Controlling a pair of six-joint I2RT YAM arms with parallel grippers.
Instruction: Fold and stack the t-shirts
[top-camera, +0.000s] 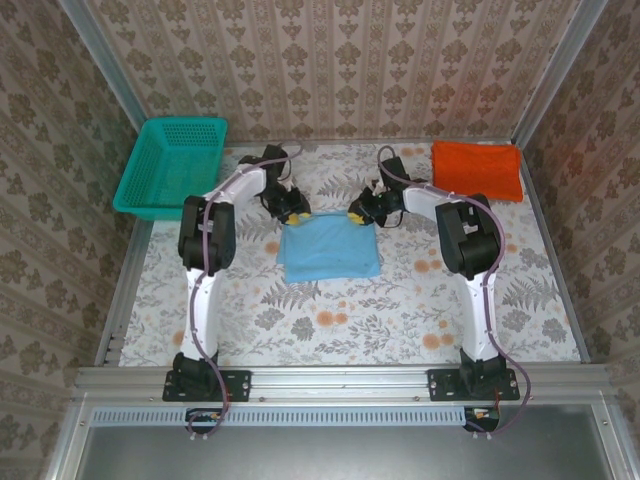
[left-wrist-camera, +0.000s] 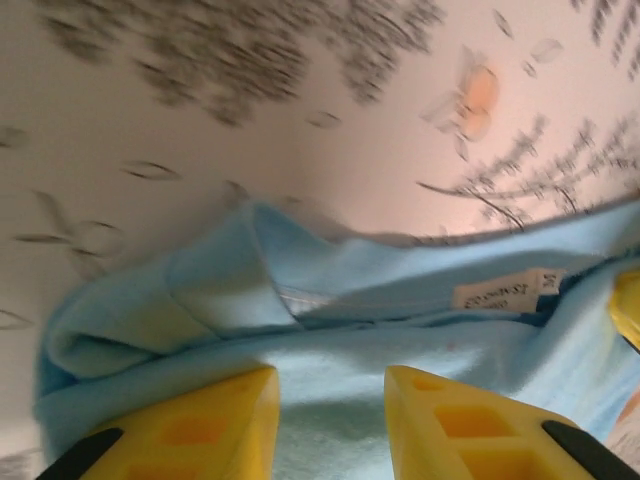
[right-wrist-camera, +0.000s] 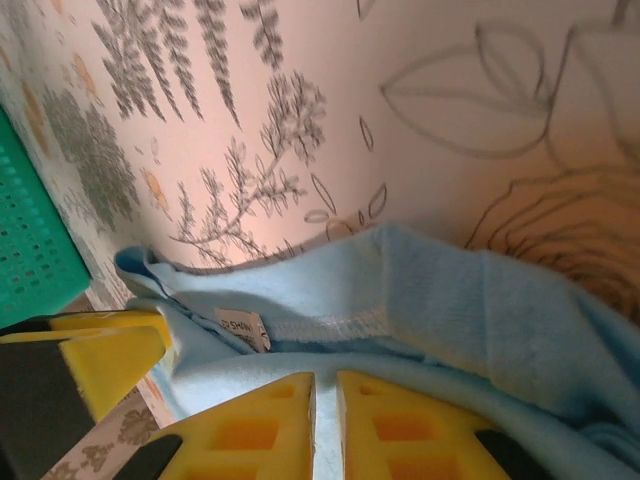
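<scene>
Yellow-fingered, the left gripper (left-wrist-camera: 332, 388) has its jaws apart, astride the far left corner of the light blue t-shirt (left-wrist-camera: 330, 335). The right gripper (right-wrist-camera: 325, 385) has its jaws almost together, seemingly nipping the far right hem. The shirt lies part-folded mid-table; the orange t-shirt (top-camera: 477, 169) lies folded at the far right. For a clean fold, both corners likely need firm, level grips before being drawn toward the near edge together.

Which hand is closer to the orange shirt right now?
Right. The right hand sits at the far right corner of the light blue shirt, with the orange shirt beyond it to the right. The left hand is at the far left corner, farther away.
</scene>
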